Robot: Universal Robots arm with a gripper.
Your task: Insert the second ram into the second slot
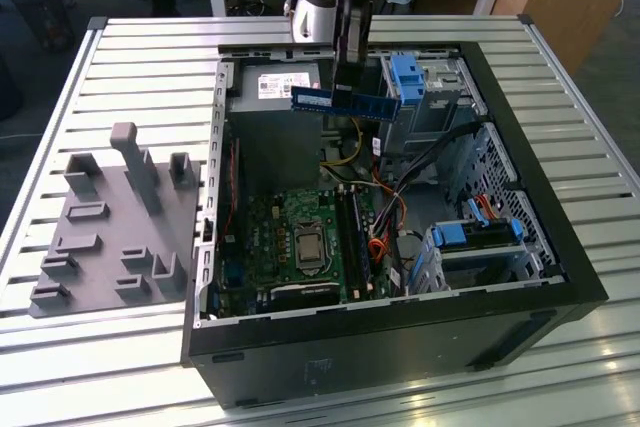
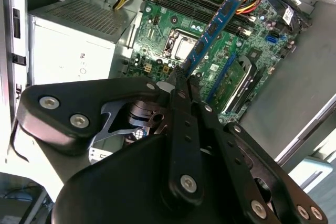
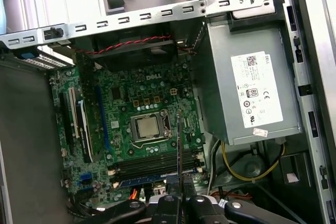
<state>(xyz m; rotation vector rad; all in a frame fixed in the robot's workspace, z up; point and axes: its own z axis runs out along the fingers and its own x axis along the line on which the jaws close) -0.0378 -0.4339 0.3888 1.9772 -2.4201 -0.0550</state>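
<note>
Ram (image 1: 378, 106): held in the air over the open case (image 1: 400, 317), high above the board (image 1: 270, 237). In the exterior view it hangs level at the far end of the case, near the power supply (image 1: 280, 87) and touching nothing else.

Gripper (image 1: 345, 87): clenched on the ram about mid-length, with blue stick showing on both sides of the jaws. In the second wrist view the ram (image 2: 216, 24) juts out from the gripper (image 2: 181, 80) with chips and label visible. In the first wrist view the ram (image 3: 178, 156) shows edge-on as a thin dark line rising from the gripper (image 3: 178, 203).

Slots (image 1: 352, 237): beside the socket (image 1: 308, 245), well below the ram. In the exterior view the ram's long axis runs across the slots, not along them; judged not yet lined up. In the first wrist view a blue strip (image 3: 157, 181) lies along one side of the slots (image 3: 147, 163). It may be a stick already seated; cannot tell for sure.

Progress, judged: pick-up done and ram carried over the case. Left: all of the insertion itself, since no part of the ram is in or on a slot.

Surroundings: grey fixture (image 1: 110, 227) on the slatted table (image 1: 150, 57), at the exterior view's left of the case.
</note>
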